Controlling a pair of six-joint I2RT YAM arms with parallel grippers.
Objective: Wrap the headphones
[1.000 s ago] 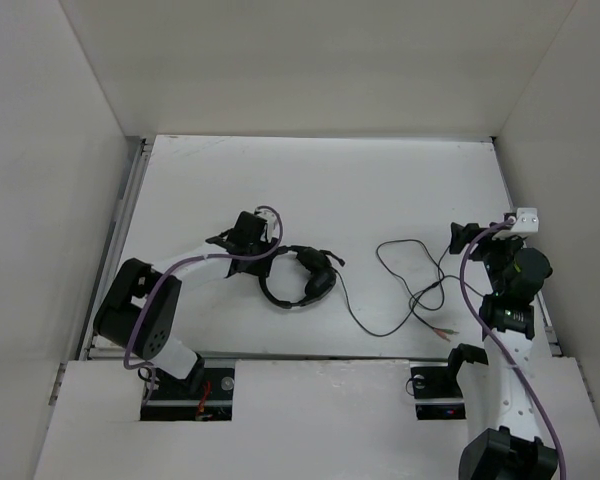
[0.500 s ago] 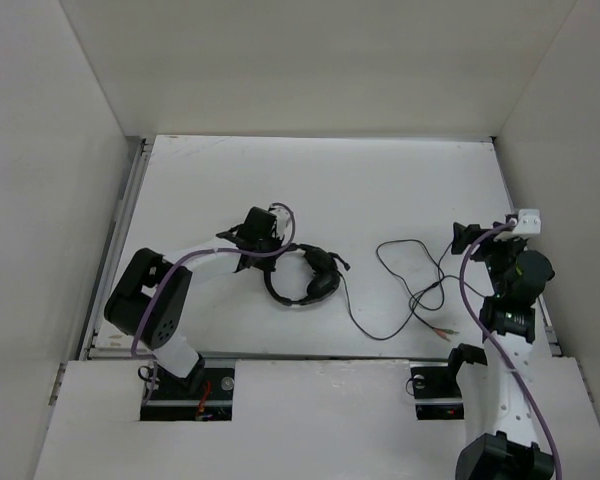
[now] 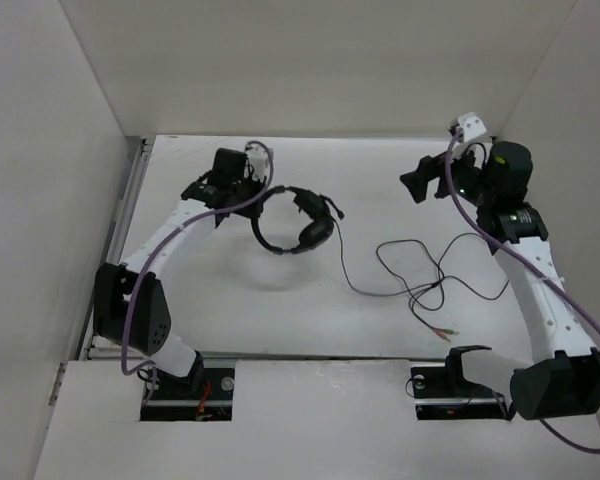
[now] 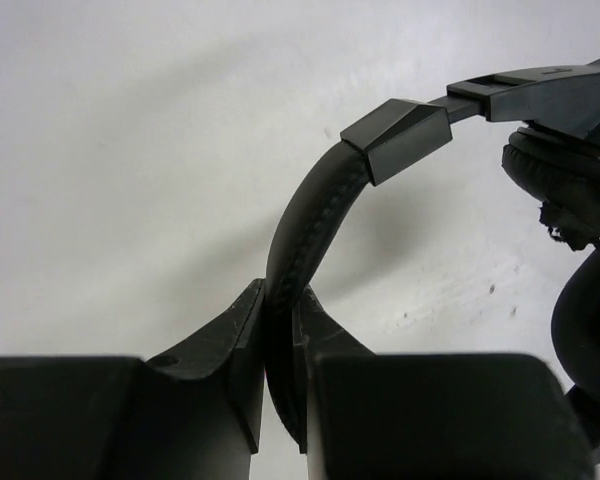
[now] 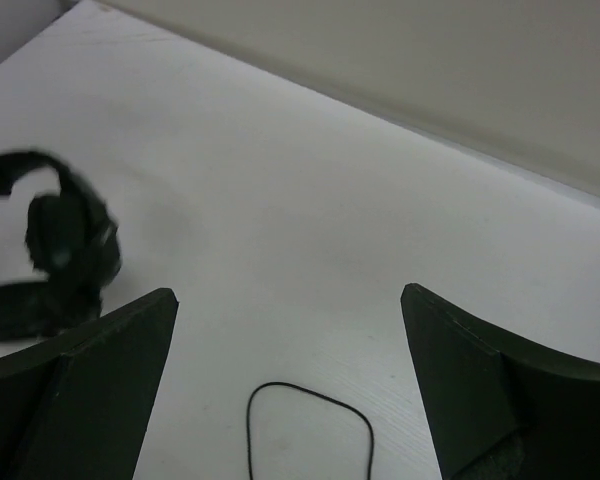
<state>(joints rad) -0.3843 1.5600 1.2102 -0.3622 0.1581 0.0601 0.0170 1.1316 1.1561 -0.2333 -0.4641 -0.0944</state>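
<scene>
The black headphones (image 3: 298, 222) hang lifted above the table's middle left. My left gripper (image 3: 248, 201) is shut on their band. In the left wrist view the band (image 4: 310, 215) is pinched between my fingers (image 4: 242, 335) and both earcups show at the right. The thin black cable (image 3: 400, 268) trails right from one earcup into loose loops on the table and ends in coloured plugs (image 3: 443, 334). My right gripper (image 3: 414, 182) is open and empty, raised above the back right. A cable loop (image 5: 310, 400) lies between its fingers in the right wrist view, and the headphones (image 5: 65, 250) sit at the left.
White walls close in the table (image 3: 380, 190) at the back and both sides. Purple arm cables (image 3: 500, 250) run along both arms. The arm bases stand at the near edge.
My left gripper has lifted the headphones and carried them toward the back. My right arm has swung up from the right edge toward the back, over the cable.
</scene>
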